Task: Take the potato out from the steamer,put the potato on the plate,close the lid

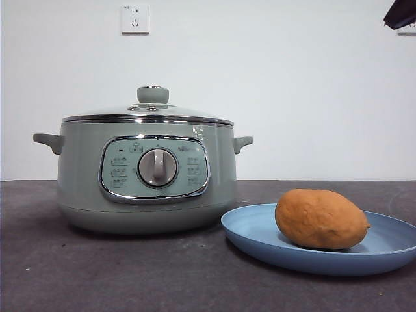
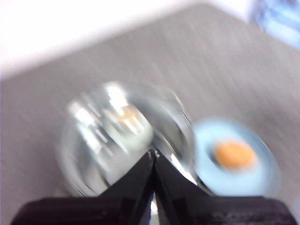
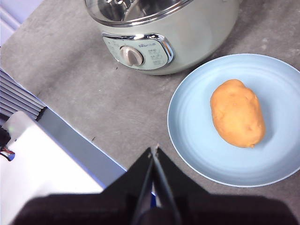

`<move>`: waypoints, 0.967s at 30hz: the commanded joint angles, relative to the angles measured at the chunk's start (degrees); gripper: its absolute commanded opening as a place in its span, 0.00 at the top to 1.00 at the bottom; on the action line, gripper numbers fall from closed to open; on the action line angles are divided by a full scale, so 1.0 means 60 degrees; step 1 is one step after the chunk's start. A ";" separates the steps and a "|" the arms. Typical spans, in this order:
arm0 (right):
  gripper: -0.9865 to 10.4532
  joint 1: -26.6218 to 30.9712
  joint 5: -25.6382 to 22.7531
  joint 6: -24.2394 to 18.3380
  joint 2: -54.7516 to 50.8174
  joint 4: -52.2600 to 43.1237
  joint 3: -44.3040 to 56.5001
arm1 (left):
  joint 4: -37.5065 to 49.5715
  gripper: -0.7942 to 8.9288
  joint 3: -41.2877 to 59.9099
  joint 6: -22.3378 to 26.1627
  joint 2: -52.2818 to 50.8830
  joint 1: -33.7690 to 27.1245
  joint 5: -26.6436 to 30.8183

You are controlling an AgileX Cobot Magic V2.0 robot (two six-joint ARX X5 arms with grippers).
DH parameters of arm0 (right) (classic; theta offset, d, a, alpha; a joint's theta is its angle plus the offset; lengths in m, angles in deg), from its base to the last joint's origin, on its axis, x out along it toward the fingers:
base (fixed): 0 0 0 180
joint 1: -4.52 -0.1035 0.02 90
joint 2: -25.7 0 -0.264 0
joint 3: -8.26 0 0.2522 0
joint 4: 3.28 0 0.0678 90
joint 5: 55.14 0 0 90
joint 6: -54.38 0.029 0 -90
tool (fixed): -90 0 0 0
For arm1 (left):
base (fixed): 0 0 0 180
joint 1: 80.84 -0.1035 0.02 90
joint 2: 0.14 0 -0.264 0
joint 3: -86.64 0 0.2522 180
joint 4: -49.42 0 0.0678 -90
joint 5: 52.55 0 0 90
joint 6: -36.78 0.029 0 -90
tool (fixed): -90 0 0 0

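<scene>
The orange-brown potato (image 1: 321, 219) (image 3: 237, 113) lies on the light-blue plate (image 1: 260, 240) (image 3: 192, 126), to the right of the sage-green steamer (image 1: 146, 172) (image 3: 187, 37). The glass lid (image 1: 149, 112) (image 2: 122, 140) sits on the steamer with its knob (image 1: 153, 95) up. My left gripper (image 2: 153, 152) is shut and empty, high above the lid, its view blurred. My right gripper (image 3: 153, 149) is shut and empty, high above the table in front of the plate. A black arm tip (image 1: 400, 13) shows at the top right corner of the front view.
A white and blue device (image 3: 42, 159) stands by the table's edge near my right gripper. A wall socket (image 1: 135, 19) is on the white wall behind. The dark grey table (image 1: 97, 273) runs in front of the steamer.
</scene>
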 commanded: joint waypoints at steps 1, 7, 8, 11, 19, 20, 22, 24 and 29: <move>0.91 -0.0011 -0.0029 0.0051 -0.0022 -0.0044 -0.0036 | 0.1002 0.92 0.0543 0.0149 -0.0871 -0.0707 0.0007; 0.91 -0.0011 -0.0025 0.0051 -0.0015 -0.0044 -0.0036 | 0.3960 0.92 0.3344 0.0138 -0.3078 -0.2171 0.0171; 0.91 -0.0011 -0.0025 0.0051 -0.0018 -0.0044 -0.0036 | 0.4513 0.92 0.3938 0.0135 -0.3475 -0.2342 0.0361; 0.91 -0.0011 -0.0025 0.0051 -0.0018 -0.0044 -0.0036 | 0.5898 0.92 0.5606 0.0106 -0.4532 -0.2677 0.1016; 0.91 -0.0011 -0.0025 0.0051 -0.0018 -0.0044 -0.0036 | 0.7471 0.92 0.9256 -0.0710 -0.6816 -0.2983 0.2058; 0.91 -0.0011 -0.0025 0.0051 -0.0018 -0.0044 -0.0036 | 0.7559 0.92 0.9592 -0.0863 -0.6994 -0.2983 0.2240; 0.91 -0.0011 -0.0025 0.0051 -0.0018 -0.0044 -0.0036 | 0.7588 0.92 1.0269 -0.1195 -0.7388 -0.2983 0.2594; 0.91 -0.0011 -0.0025 0.0051 -0.0018 -0.0044 -0.0036 | 0.7581 0.92 1.0808 -0.1424 -0.7686 -0.2983 0.2867; 0.91 -0.0011 -0.0025 0.0051 -0.0018 -0.0044 -0.0036 | 0.7595 0.92 1.1894 -0.1657 -0.8324 -0.2983 0.3082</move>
